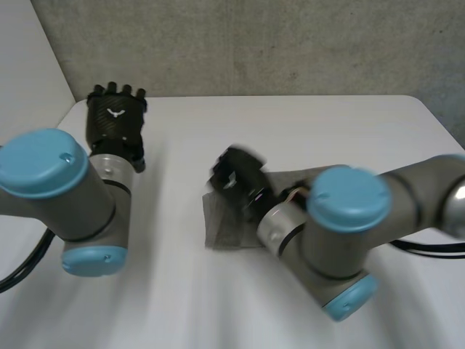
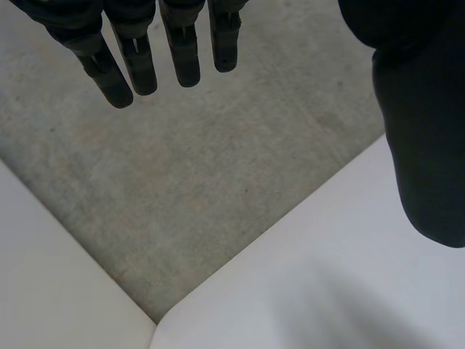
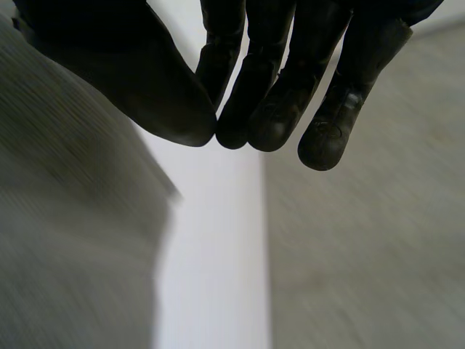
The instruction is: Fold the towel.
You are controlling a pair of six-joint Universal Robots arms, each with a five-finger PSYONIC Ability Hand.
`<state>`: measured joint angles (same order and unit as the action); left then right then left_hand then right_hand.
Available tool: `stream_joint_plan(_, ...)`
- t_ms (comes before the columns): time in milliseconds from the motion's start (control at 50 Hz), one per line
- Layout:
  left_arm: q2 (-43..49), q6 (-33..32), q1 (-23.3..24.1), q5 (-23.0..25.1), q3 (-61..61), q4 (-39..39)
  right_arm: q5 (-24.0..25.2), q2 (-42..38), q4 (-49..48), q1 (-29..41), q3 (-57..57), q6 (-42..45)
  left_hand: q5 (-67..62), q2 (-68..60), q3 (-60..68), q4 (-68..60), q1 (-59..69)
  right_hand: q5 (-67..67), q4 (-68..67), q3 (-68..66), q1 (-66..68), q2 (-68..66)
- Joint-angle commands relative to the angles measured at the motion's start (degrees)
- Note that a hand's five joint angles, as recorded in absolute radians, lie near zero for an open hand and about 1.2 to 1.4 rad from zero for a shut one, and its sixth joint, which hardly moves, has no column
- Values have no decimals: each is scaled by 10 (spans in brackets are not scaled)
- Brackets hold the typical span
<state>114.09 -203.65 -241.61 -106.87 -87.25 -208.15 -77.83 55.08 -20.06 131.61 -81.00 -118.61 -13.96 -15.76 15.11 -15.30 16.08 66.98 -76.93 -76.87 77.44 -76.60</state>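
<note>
Item: towel, grey, mid-table, partly under R arm. We read it as small folded packet, prob., though blur leaves doubt.
R hand over towel's far edge, fingers loose, close to thumb, nothing between. We judge it to be moving fast.
L hand spread wide, empty, at table's far corner, clear of work.

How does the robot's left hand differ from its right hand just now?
The left hand is by the table's far left corner, clear of the towel; the right hand is near the middle, over the towel. The left hand is open and holds nothing; the right hand holds nothing either. Both are black.
</note>
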Motion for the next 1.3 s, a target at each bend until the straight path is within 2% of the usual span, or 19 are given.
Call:
stream_joint_plan(20, -2, 93, -20, 55, -3, 25, 28, -61, 51, 20, 35, -16, 126, 44, -37, 39, -47, 30, -31, -31, 26, -34)
stream_joint_plan(100, -2, 103, -20, 78, -5, 36, -2, -40, 51, 16, 31, -46, 124, 42, -36, 37, -45, 30, -31, -31, 26, -34)
stream_joint_plan(140, -2, 105, -15, 85, -4, 38, -43, 4, 52, 1, 18, -113, 124, 42, -36, 37, -45, -471, 471, 470, -476, 468)
stream_joint_plan(160, -2, 105, -15, 85, -4, 38, -43, 5, 52, 1, 18, -114, 124, 42, -36, 37, -45, -474, 473, 473, -478, 470)
stream_joint_plan(200, -2, 106, -12, 85, -5, 38, -68, 57, 48, -48, -16, -206, 124, 42, -36, 37, -45, -494, 493, 493, -499, 490)
stream_joint_plan(260, -2, 106, -11, 85, -7, 39, -69, 86, 47, -75, -36, -251, 124, 42, -36, 37, -45, -507, 507, 506, -512, 504)
stream_joint_plan(300, -2, 105, -4, 87, -13, 40, -64, 129, 46, -119, -77, -332, 124, 42, -36, 37, -45, -539, 539, 538, -544, 536)
stream_joint_plan(360, -1, 105, 4, 89, -24, 40, -60, 144, 46, -144, -98, -370, 124, 42, -36, 37, -45, -541, 541, 540, -546, 537)
stream_joint_plan(380, -1, 105, 4, 89, -24, 40, -53, 154, 49, -174, -122, -405, 124, 42, -36, 37, -45, -541, 541, 540, -546, 537)
stream_joint_plan(460, -2, 106, 7, 94, -37, 40, -40, 159, 59, -227, -163, -431, 131, 49, -42, 44, -52, -541, 541, 540, -546, 537)
stream_joint_plan(620, -1, 107, 16, 138, -45, 41, 11, 158, 60, -318, -248, -378, 131, 49, -42, 44, -52, -524, 524, 523, -529, 521)
stream_joint_plan(740, -2, 117, 18, 139, -44, 44, 19, 151, 58, -329, -253, -365, 131, 49, -42, 44, -52, -509, 509, 508, -514, 505)
stream_joint_plan(1020, -1, 120, 20, 138, -45, 44, -6, 129, 48, -331, -261, -324, 129, 47, -41, 42, -50, -509, 509, 508, -514, 505)
stream_joint_plan(1120, 0, 120, 20, 138, -45, 44, -7, 122, 43, -334, -260, -319, 129, 47, -41, 42, -50, -405, 404, 404, -409, 401)
stream_joint_plan(1160, 0, 120, 20, 138, -45, 44, -6, 120, 35, -339, -257, -318, 129, 47, -41, 42, -50, -222, 222, 221, -227, 219)
stream_joint_plan(1180, 0, 120, 20, 138, -46, 45, -6, 120, 35, -339, -257, -318, 129, 47, -41, 42, -50, -222, 221, 220, -226, 218)
stream_joint_plan(1200, 1, 120, 20, 138, -46, 44, -7, 115, 32, -339, -254, -318, 129, 47, -41, 42, -50, -143, 143, 142, -148, 139)
stream_joint_plan(1220, 1, 120, 20, 138, -46, 44, -7, 111, 28, -338, -252, -316, 129, 47, -41, 42, -50, 4, -5, -5, -1, -8)
stream_joint_plan(1300, 0, 120, 18, 137, -45, 44, -7, 109, 19, -334, -246, -297, 131, 49, -42, 44, -52, 30, -31, -31, 26, -34)
